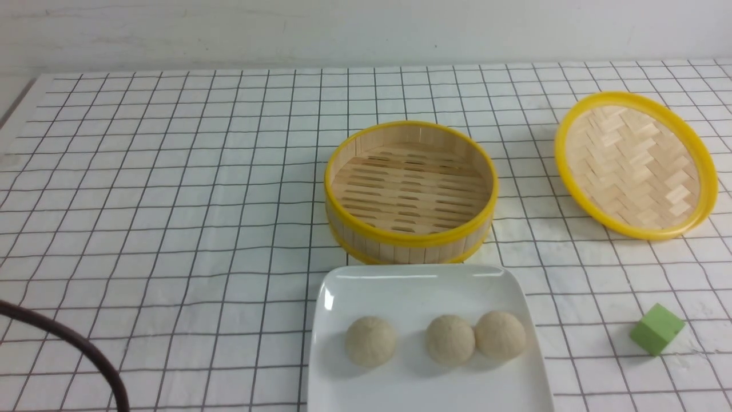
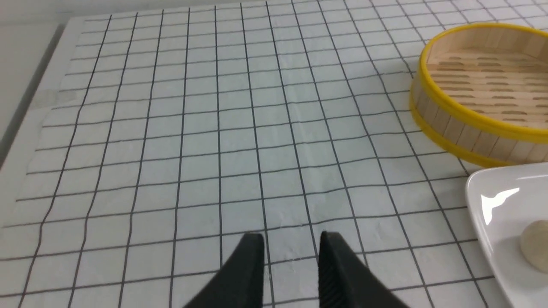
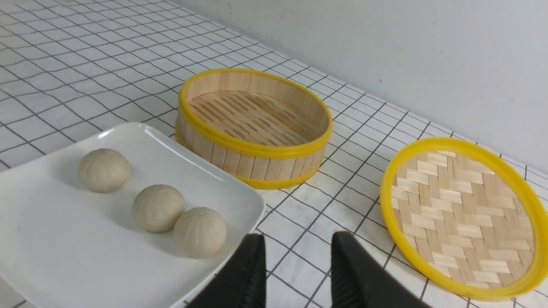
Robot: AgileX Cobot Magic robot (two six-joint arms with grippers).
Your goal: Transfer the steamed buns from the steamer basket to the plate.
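All 3 steamed buns [image 1: 450, 340] seen on plate [image 1: 412, 280]; steamer basket [image 1: 410, 191] emptied. Left gripper [image 2: 292, 256] and right gripper [image 3: 298, 261] held apart, nothing gripped. Transfer judged complete; only arm retreat needed.

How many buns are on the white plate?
3. All sit in a row on the plate: one bun alone on the left, two buns touching on the right. The steamer basket holds none.
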